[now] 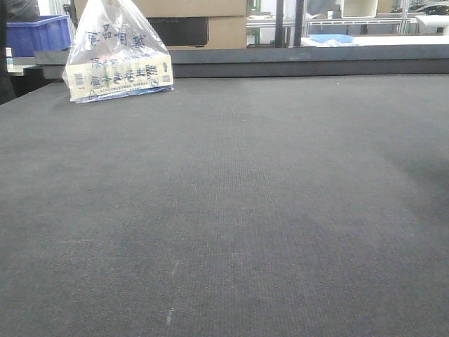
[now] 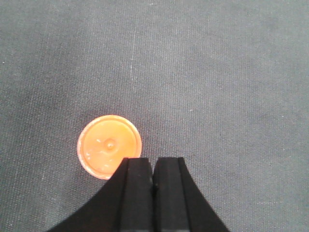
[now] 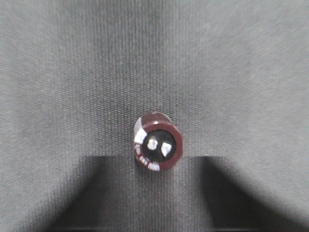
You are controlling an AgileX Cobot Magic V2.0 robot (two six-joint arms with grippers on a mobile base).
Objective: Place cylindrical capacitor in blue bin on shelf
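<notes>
On the grey mat, capacitor stands upright, open mat around

Soft even light, right wrist view blurred, dark shadows low on the mat

Tabletop was a matt dark grey mat, finely woven, cloth-like. Cap was smooth, glossy orange plastic. Capacitor had a glossy maroon sleeve and shiny metal terminals. Left hand looked matt black plastic. Bag was clear, shiny, crinkled plastic.

One capacitor, one orange disc, one plastic bag
</notes>
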